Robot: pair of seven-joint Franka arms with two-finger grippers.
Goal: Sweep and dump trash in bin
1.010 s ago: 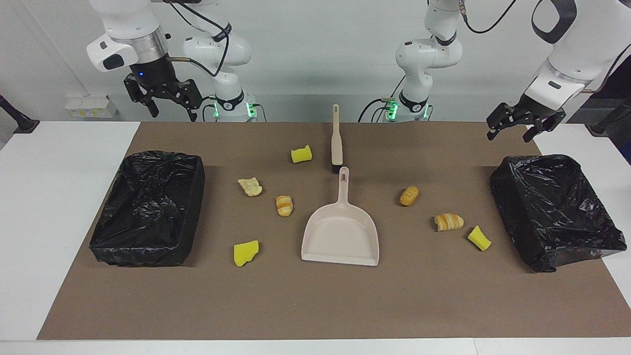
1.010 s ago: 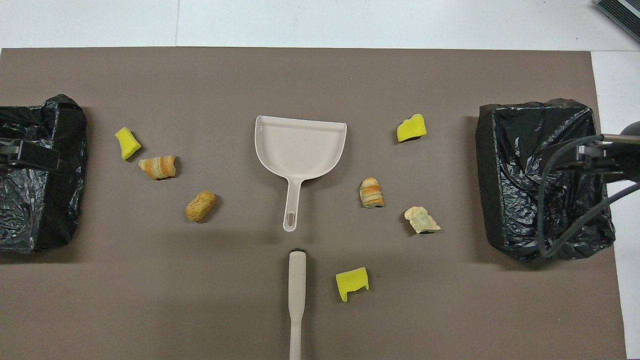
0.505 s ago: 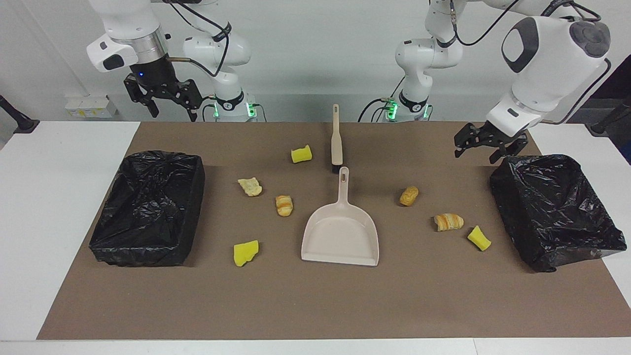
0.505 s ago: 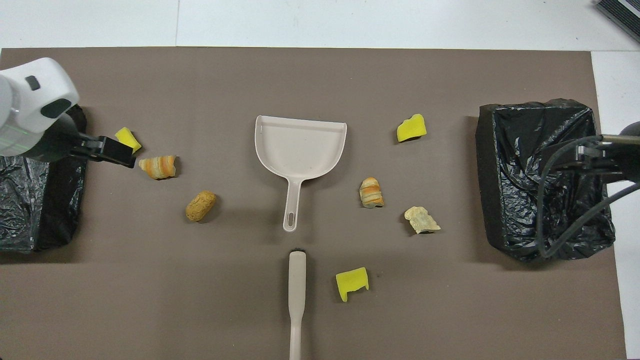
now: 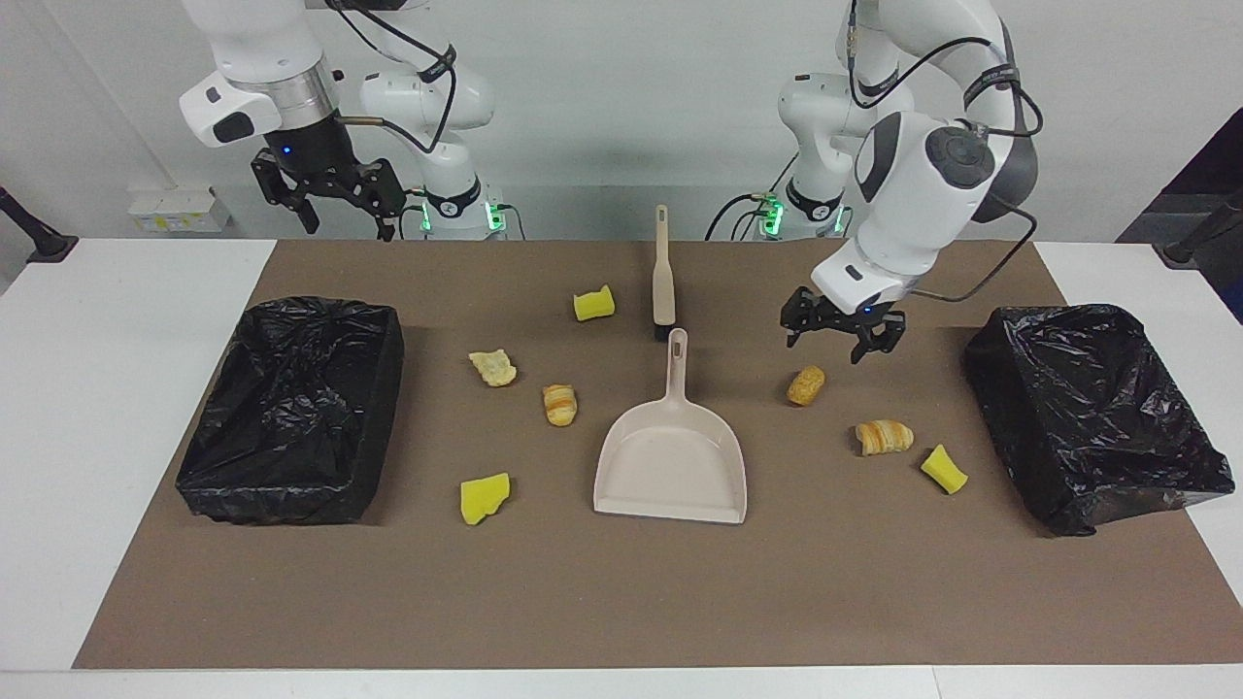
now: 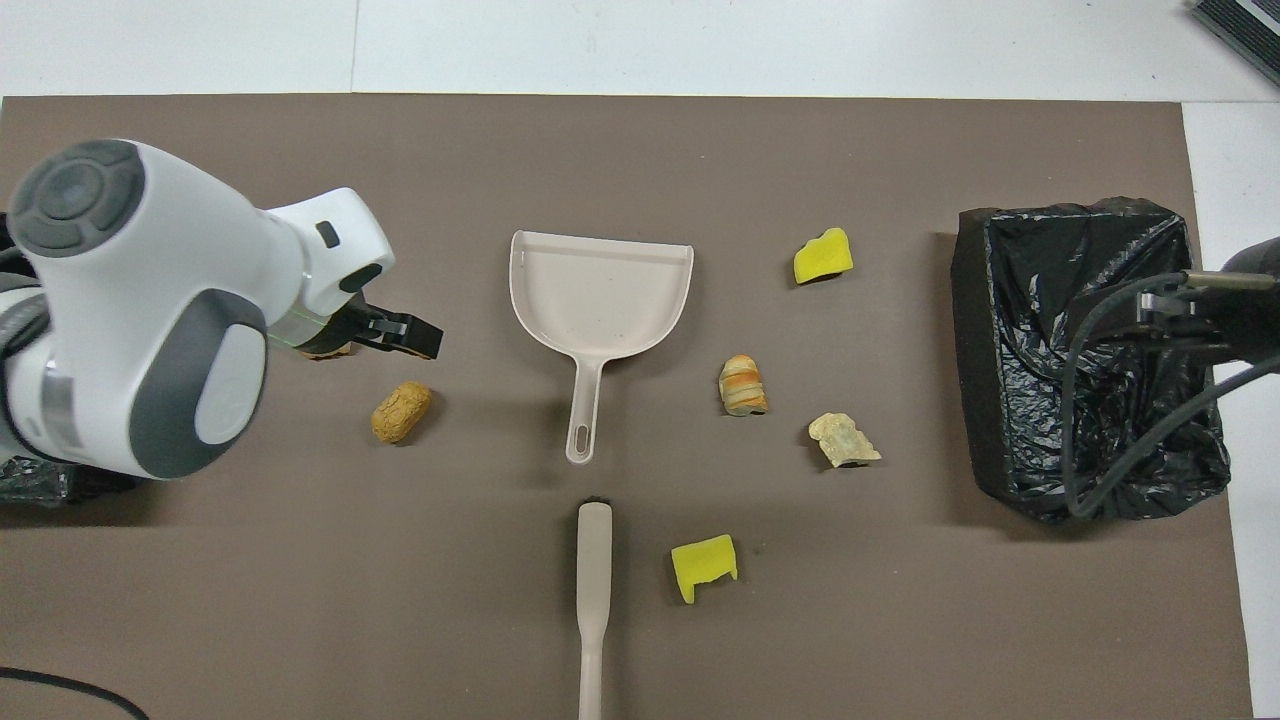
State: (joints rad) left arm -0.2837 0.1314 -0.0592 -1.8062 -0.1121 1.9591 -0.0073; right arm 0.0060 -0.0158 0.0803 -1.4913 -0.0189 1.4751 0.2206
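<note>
The trash lies scattered on the brown mat (image 5: pixel 621 592): yellow sponge chunks (image 5: pixel 593 304) (image 5: pixel 484 498) (image 5: pixel 944 469) and several bread pieces (image 5: pixel 493 367) (image 5: pixel 560 404) (image 5: pixel 806 385) (image 5: pixel 884 437). A beige dustpan (image 5: pixel 670 456) (image 6: pixel 600 300) sits in the middle, its handle pointing at the beige brush (image 5: pixel 663 277) (image 6: pixel 593 590) nearer the robots. My left gripper (image 5: pixel 823 348) (image 6: pixel 410 338) hangs open and empty well above the mat, beside the brown roll (image 6: pixel 401 411). My right gripper (image 5: pixel 348 225) is open, raised over the bin at its end of the mat.
Black-lined bins stand at both ends of the mat (image 5: pixel 291 408) (image 5: pixel 1097 408). In the overhead view the left arm covers one yellow chunk, a striped pastry and most of the bin at its end. White table (image 5: pixel 117 388) borders the mat.
The left arm swung from above the bin at its end toward the middle and came down near the brown roll. The right gripper shifted slightly. No trash, dustpan or brush moved.
</note>
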